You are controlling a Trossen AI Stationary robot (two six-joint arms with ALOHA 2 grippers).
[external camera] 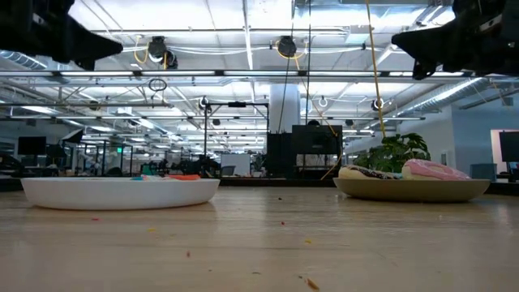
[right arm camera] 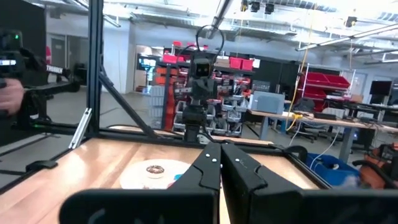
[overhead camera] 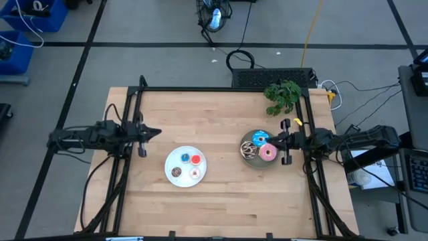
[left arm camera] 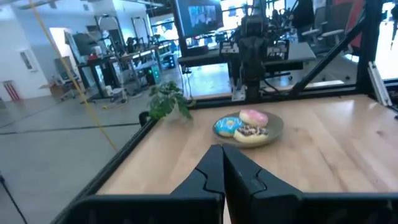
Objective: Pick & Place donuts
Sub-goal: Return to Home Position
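On the white plate (overhead camera: 185,179) near the table's middle sit four tiny donuts: blue (overhead camera: 185,158), red (overhead camera: 196,159), brown (overhead camera: 176,172) and cream (overhead camera: 194,173). The gray plate (overhead camera: 245,159) to its right carries the blue sprinkled donut (overhead camera: 259,138), the pink donut (overhead camera: 268,153) and the brown-white donut (overhead camera: 249,150). My left gripper (overhead camera: 158,132) is shut and raised above the table, left of the white plate, and touches nothing. My right gripper (overhead camera: 272,139) is shut and hovers over the gray plate's right side, clear of the donuts. In the low view both grippers (external camera: 120,47) (external camera: 395,38) are high above the plates.
A green plant (overhead camera: 282,96) stands at the far right corner of the table, behind the gray plate. Black frame rails (overhead camera: 134,107) run along the left, far and right edges. Bare wood lies between the plates and across the near half of the table.
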